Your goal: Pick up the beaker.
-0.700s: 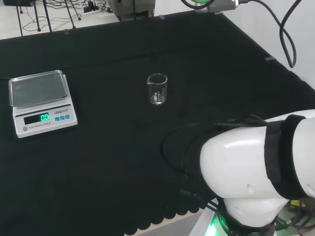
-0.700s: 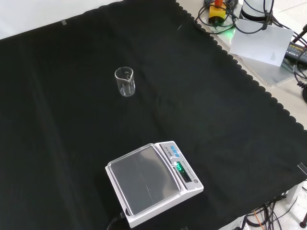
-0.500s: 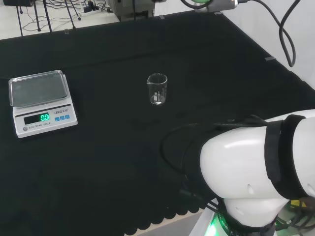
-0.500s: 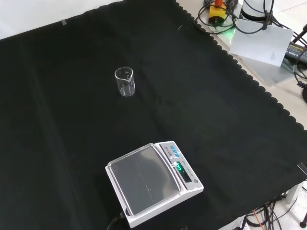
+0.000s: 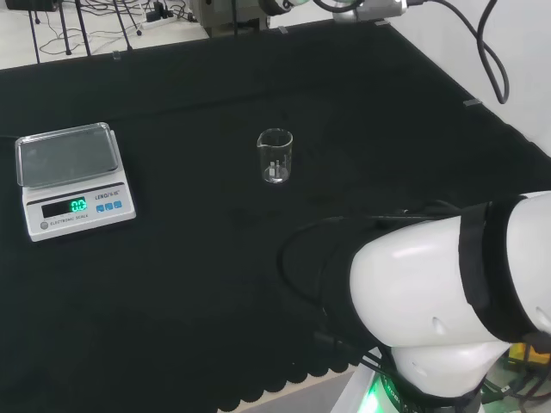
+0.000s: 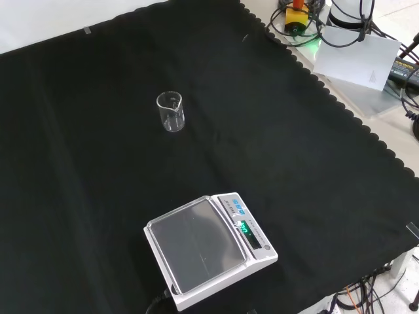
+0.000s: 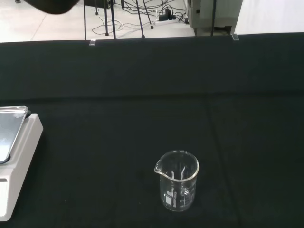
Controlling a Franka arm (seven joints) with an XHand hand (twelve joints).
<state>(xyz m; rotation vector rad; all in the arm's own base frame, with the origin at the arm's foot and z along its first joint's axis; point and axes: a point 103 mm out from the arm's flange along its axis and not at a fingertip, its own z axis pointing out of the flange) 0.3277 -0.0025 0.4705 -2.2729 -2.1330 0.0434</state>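
Only the arm has shifted slightly; beaker (image 5: 275,156) stays upright mid-cloth (image 6: 78,196), well apart from the scale (image 6: 208,248). Can't tell the hand's state.

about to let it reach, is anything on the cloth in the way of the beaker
Nothing visible is. The beaker stands upright and alone on the black cloth; the scale sits well apart from it, nearer the front view's bottom edge.

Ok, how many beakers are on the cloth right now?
1. The beaker stands upright near the middle of the black cloth, to the right of the scale in the head view. Clear glass is hard to spot, but no other piece shows.
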